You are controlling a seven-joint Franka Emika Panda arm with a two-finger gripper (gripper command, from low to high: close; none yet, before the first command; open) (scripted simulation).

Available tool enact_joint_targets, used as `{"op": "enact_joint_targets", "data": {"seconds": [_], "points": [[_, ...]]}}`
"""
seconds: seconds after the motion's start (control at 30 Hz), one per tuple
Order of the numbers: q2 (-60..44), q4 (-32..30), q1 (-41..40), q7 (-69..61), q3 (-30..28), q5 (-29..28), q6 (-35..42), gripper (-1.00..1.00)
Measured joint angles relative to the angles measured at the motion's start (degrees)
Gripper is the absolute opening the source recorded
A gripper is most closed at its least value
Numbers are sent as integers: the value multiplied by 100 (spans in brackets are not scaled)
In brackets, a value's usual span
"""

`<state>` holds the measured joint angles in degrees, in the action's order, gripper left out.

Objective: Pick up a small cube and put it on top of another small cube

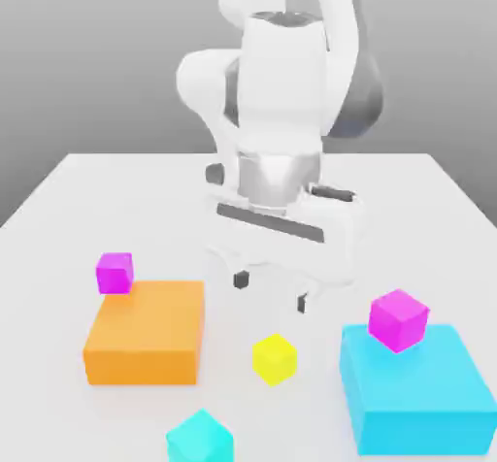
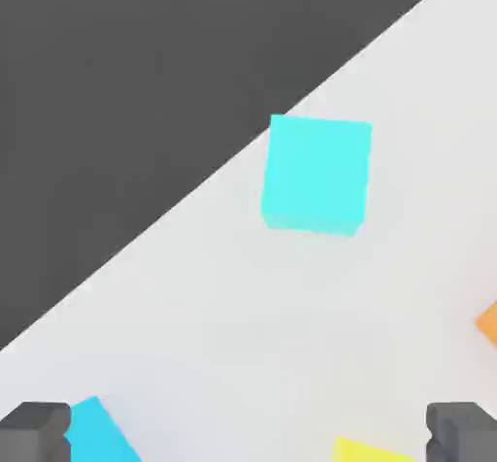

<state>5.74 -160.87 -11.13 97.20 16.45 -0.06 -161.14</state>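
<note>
The small yellow cube (image 1: 275, 358) lies on the white table, between the orange block and the large cyan block; the hand view catches its edge (image 2: 374, 450). My gripper (image 1: 272, 290) hangs open just behind and above it, with nothing between its dark fingertips (image 1: 241, 279). In the hand view the gripper (image 2: 248, 436) has its two fingertips (image 2: 464, 431) spread wide apart. One magenta cube (image 1: 398, 318) sits at the far edge of the large cyan block. A second magenta cube (image 1: 114, 273) is at the orange block's far left corner.
A large orange block (image 1: 146, 332) is on the exterior view's left and a large cyan block (image 1: 417, 387) on its right. A small cyan cube (image 1: 199, 439) (image 2: 317, 174) lies near the table's front edge. The table edge (image 2: 243, 159) runs diagonally.
</note>
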Motion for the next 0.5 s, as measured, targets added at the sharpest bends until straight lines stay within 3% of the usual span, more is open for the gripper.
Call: {"op": "enact_joint_targets", "data": {"seconds": [0.13, 0.33, 0.37, 0.5], "points": [[-795, -346, 88, 928, -70, -302, -590, 0], [-2031, -137, 1057, 1698, -1287, -1238, -1566, 0], [-2172, -111, 1192, 1724, -1431, -1275, -1680, -100], [-2172, -111, 1191, 1727, -1431, -1278, -1689, -100]]}}
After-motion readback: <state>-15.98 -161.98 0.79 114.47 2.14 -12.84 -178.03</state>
